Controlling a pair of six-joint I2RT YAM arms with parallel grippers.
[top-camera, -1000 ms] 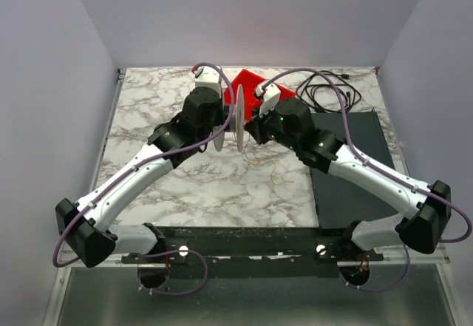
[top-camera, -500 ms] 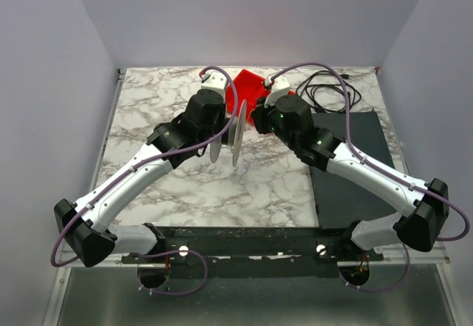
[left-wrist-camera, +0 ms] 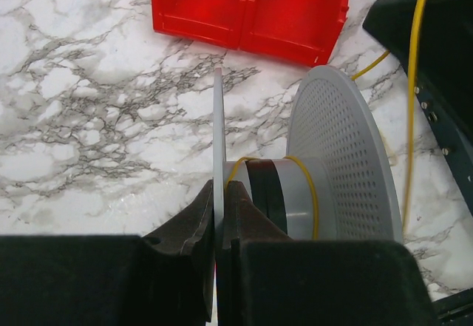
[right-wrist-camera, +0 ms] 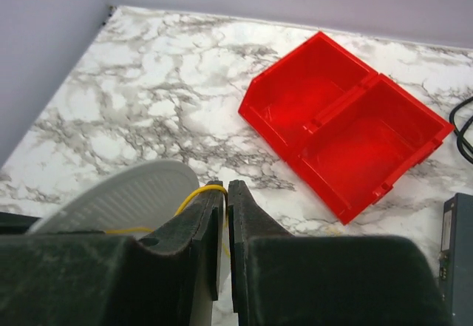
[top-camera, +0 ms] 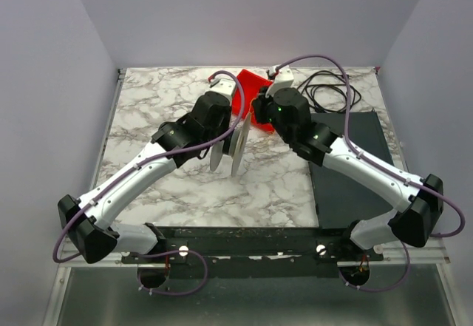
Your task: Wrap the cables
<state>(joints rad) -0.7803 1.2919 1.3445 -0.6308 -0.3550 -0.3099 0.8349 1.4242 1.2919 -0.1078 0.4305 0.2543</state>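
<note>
A grey spool [top-camera: 230,143] with two flat discs hangs over the middle of the marble table. My left gripper [left-wrist-camera: 219,187] is shut on the spool's left disc [left-wrist-camera: 218,148], its edge pinched between the fingers. The thin yellow wire [left-wrist-camera: 304,182] loops round the spool's hub and runs up to the right [left-wrist-camera: 417,52] toward my right gripper. My right gripper [right-wrist-camera: 226,187] is shut on the yellow wire [right-wrist-camera: 194,195], which comes out over its left finger toward the perforated disc [right-wrist-camera: 126,199]. In the top view the right gripper [top-camera: 259,115] sits just behind the spool.
An open red two-part bin [top-camera: 251,93] lies behind the grippers, also seen in the right wrist view [right-wrist-camera: 347,134]. A thicker black cord coil [top-camera: 329,89] lies at the back right. A dark mat [top-camera: 347,178] covers the table's right side.
The left gripper has moved slightly toward the front with the spool. The spool has tilted, and the right gripper has swung up toward the red bin.
</note>
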